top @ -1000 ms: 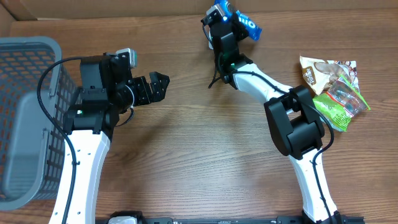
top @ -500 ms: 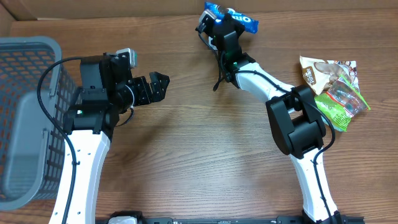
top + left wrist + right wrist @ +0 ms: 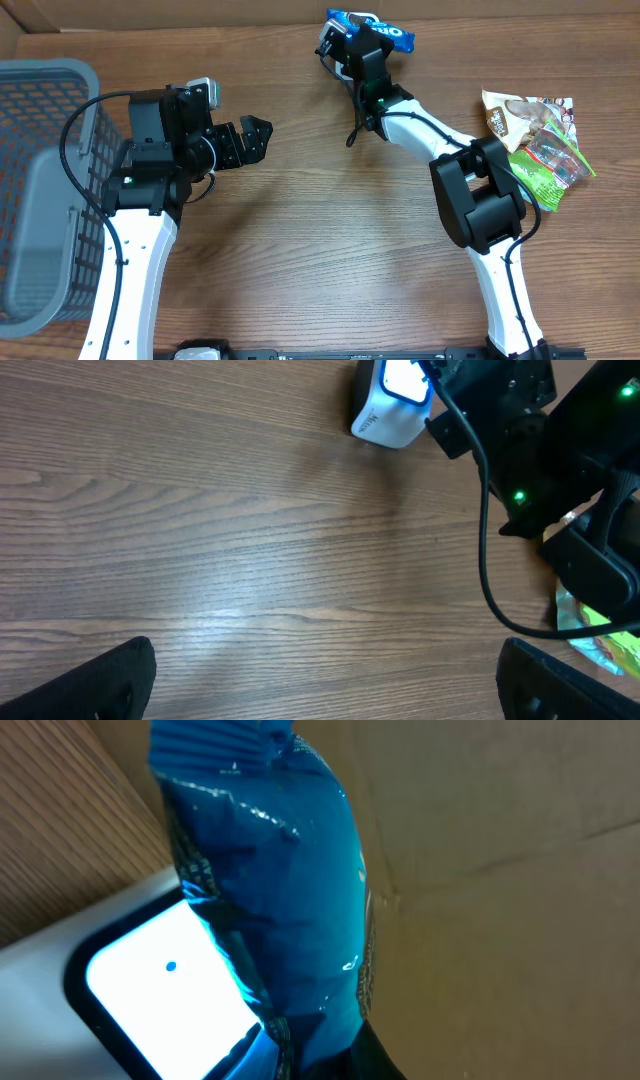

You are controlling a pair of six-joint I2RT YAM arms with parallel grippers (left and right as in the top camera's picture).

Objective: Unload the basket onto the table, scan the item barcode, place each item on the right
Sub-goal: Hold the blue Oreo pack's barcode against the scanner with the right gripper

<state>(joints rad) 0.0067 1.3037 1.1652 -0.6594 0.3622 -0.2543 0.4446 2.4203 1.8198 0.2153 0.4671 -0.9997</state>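
Right gripper (image 3: 364, 32), at the far edge of the table (image 3: 320, 250), is clamping a blue packet (image 3: 285, 890) and holding it over the lit window of the white scanner (image 3: 150, 985). Left gripper (image 3: 257, 136) is hovering above bare wood, well apart from the scanner, with its jaws spread wide and holding nothing. A grey basket (image 3: 45, 80) is standing at the left; other snack packets (image 3: 535, 135) are lying at the right.

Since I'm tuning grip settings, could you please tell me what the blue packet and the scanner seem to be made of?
The blue packet: probably thin plastic film, glossy; it shows crinkles, bright highlights and a crimped end. The scanner: seemingly hard white plastic, smooth casing around a glowing window.
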